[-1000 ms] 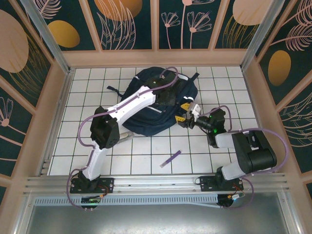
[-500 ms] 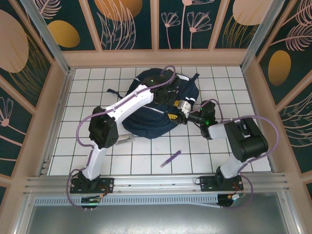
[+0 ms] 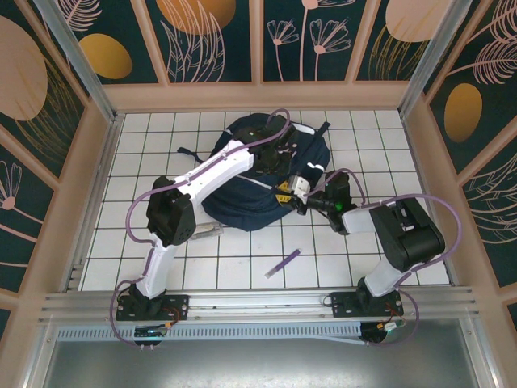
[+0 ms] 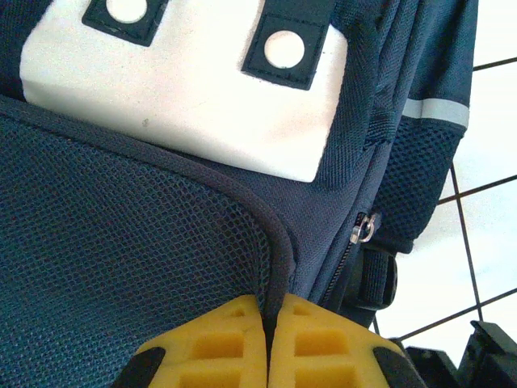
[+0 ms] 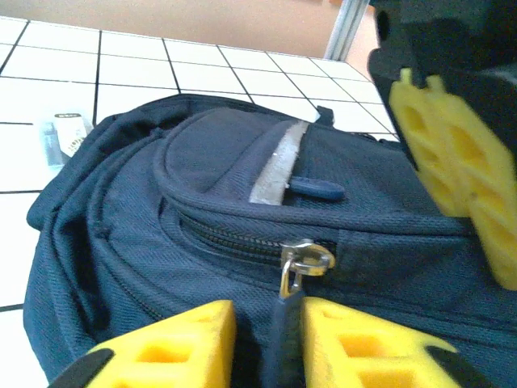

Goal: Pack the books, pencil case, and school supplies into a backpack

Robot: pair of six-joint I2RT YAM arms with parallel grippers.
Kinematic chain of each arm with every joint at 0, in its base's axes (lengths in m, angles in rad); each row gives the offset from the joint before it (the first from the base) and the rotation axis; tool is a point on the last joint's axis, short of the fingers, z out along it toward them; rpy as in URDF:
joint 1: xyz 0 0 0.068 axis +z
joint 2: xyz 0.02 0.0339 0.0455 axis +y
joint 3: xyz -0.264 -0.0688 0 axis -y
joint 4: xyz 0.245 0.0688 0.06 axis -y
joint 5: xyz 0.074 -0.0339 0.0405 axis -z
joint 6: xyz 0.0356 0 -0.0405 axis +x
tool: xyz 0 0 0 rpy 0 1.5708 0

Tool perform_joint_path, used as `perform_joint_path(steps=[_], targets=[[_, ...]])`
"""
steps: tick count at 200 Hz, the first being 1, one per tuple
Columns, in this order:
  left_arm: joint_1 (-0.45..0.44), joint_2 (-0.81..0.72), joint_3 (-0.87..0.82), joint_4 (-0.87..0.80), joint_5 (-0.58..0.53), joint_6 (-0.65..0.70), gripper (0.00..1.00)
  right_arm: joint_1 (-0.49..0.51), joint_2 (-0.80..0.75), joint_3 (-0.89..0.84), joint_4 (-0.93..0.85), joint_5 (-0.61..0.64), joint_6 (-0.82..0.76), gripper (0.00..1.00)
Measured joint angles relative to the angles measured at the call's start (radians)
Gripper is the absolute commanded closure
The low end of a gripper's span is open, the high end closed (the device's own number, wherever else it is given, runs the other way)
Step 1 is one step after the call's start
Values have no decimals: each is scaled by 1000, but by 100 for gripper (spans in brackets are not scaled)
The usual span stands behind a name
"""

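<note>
Navy-blue fabric backpack (image 3: 242, 208) lay apparently zipped mid-counter (image 3: 161, 153), left end effector (image 4: 266, 311) pinched shut on its mesh pocket rim (image 4: 271, 242), right end effector (image 5: 268, 319) narrow around a zipper pull (image 5: 303, 260), thin purple pen (image 3: 283, 263) unpacked nearby, so packing seemed barely begun.

Left arm (image 3: 206, 174): long white links, rounded black joint housings, biggest one mid-arm. Right arm (image 3: 408, 234): bulky black housings, short white links between. Both on black bases (image 3: 145, 307) bolted to metal rail at near tabletop edge. Purple cable (image 3: 137, 214) runs along each arm in loose loops, base to wrist. Left jaws and right jaws alike: bright yellow pads (image 4: 210, 347), blocky, moulded with square recesses, on black finger mounts.
</note>
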Motion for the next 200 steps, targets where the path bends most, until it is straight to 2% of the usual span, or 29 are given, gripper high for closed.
perform_joint_path(steps=[9, 25, 63, 106, 136, 156, 180, 200], targets=[[2, -7, -11, 8, 4, -6, 100, 4, -2, -1, -1, 0, 3, 93], [6, -20, -33, 23, 8, -21, 100, 9, -5, -12, 14, 8, 26, 100], [7, -52, -90, 72, 16, -82, 100, 63, -51, -53, 44, 80, 49, 100], [11, -52, -99, 81, 43, -139, 100, 216, -76, -3, -97, 225, -31, 100], [20, -7, -53, 39, 52, -157, 100, 281, -43, 61, -160, 328, -50, 85], [21, 26, -31, 41, 60, -167, 100, 308, -29, 66, -171, 354, -35, 72], [18, 49, -16, 98, 95, -179, 100, 338, -48, 33, -176, 330, -36, 66], [10, 63, -6, 194, 118, -177, 100, 358, -140, -31, -220, 273, -69, 64]])
